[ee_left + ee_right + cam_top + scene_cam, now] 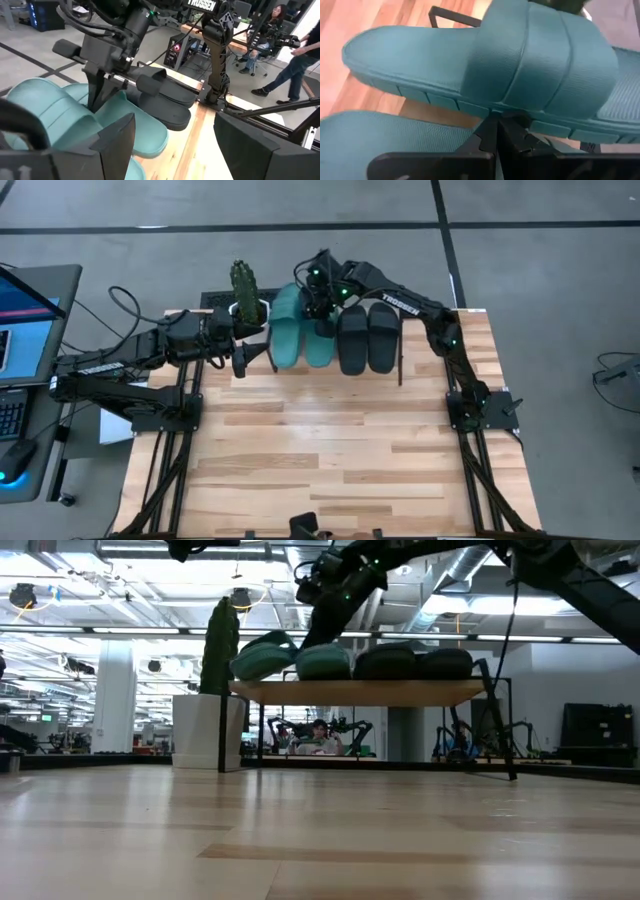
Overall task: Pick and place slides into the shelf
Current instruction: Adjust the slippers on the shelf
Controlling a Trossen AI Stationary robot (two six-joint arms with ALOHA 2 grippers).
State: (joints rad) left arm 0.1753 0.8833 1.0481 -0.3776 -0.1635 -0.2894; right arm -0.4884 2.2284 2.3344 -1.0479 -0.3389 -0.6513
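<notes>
Four slides (335,332) are lying side by side on the shelf (365,692), two teal, two black, so the job is looking nearly finished. Right gripper (322,305) is reaching over the teal pair, fingers pressed together, seemingly nudging one straight. Left gripper (240,352) is waiting beside the shelf, fingers spread, holding nothing.

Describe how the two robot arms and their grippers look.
Both arms are black, jointed metal with exposed black cables. The right arm carries white TROSSEN lettering and small green lights near its wrist. The left gripper has broad, flat, dark fingers; the right gripper's are the same.
</notes>
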